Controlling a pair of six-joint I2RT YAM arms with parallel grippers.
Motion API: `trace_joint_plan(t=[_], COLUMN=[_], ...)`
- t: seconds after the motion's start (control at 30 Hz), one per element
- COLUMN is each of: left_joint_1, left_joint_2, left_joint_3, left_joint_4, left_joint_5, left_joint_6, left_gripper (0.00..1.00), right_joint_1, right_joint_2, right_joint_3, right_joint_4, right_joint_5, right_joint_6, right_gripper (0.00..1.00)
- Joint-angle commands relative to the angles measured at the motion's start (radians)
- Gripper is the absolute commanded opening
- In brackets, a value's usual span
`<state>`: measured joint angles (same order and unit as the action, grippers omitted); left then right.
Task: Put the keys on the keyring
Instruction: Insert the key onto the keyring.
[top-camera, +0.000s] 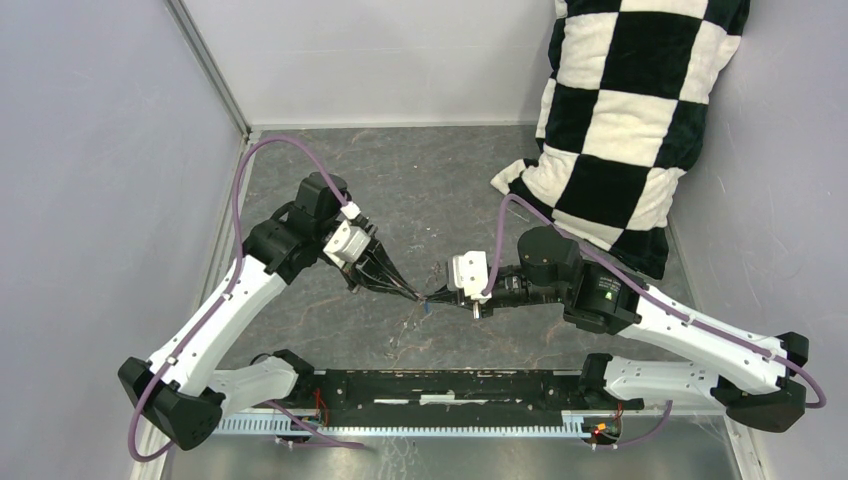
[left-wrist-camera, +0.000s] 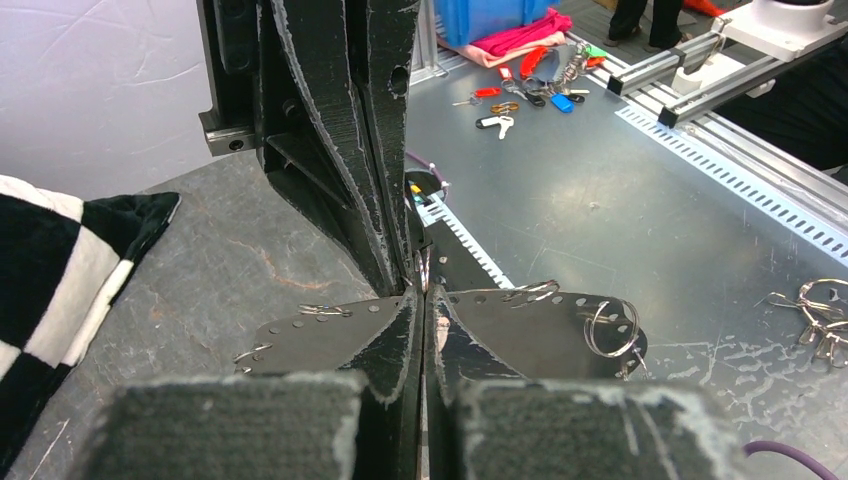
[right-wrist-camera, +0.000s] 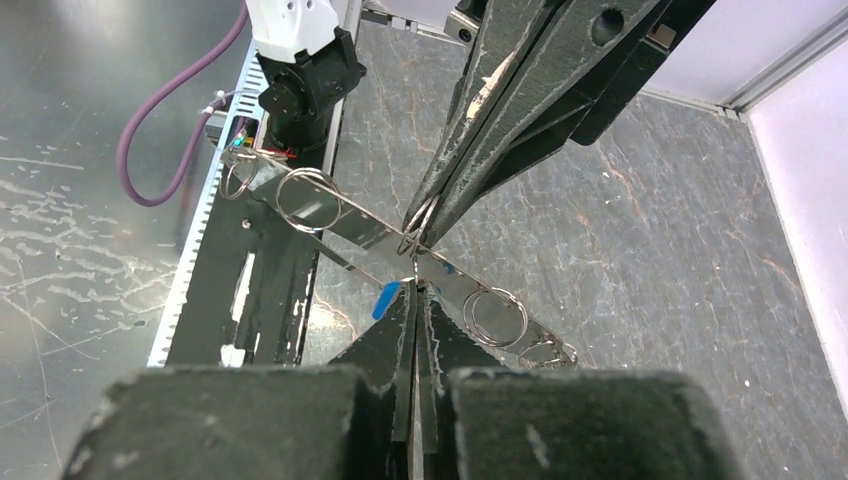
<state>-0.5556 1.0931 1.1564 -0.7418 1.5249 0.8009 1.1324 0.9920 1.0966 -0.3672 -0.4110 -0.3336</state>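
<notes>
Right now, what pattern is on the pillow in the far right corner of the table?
Black-and-white checks. The pillow shows best in the top external view.

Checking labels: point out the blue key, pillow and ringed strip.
blue key (right-wrist-camera: 388, 298), right wrist view, head.
pillow (top-camera: 620, 115), top external view, middle.
ringed strip (right-wrist-camera: 368, 232), right wrist view, bare stretch.

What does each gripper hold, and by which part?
The right gripper pinches the tiny blue-headed key, seemingly near its head; the left gripper pinches the thin grey wire keyring at its edge.
</notes>
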Motion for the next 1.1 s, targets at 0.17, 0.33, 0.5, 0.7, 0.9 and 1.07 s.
trace_joint_plan(t=[0.17, 0.33, 0.5, 0.7, 0.9, 1.07], left_joint_1=[0.005, 0.004, 0.005, 0.004, 0.005, 0.006], left_joint_2=[-0.027, -0.026, -0.027, -0.028, -0.029, -0.032], left_joint_3=[0.0, 0.002, -0.004, -0.009, -0.007, -0.009], left_joint_4=[-0.003, -0.002, -0.002, -0.002, -0.003, -0.003], left_joint_5=[0.055, 0.038, 0.018, 0.013, 0.013, 0.014], left_joint_6=[0.047, 0.051, 0.053, 0.055, 0.055, 0.051], left_gripper=[0.02, 0.02, 0.02, 0.02, 0.02, 0.02], right_joint_1=[0.004, 0.003, 0.004, 0.004, 0.004, 0.004], right_joint_2=[-0.002, -0.008, -0.012, -0.012, -0.015, -0.019], right_joint_3=[0.006, 0.012, 0.017, 0.027, 0.025, 0.023], right_joint_4=[0.044, 0.046, 0.047, 0.044, 0.041, 0.041], right_joint_5=[0.002, 0.002, 0.002, 0.002, 0.007, 0.029], right_joint_6=[0.021, 0.025, 0.027, 0.025, 0.025, 0.025], right_gripper=[0.01, 0.01, 0.01, 0.01, 0.01, 0.01])
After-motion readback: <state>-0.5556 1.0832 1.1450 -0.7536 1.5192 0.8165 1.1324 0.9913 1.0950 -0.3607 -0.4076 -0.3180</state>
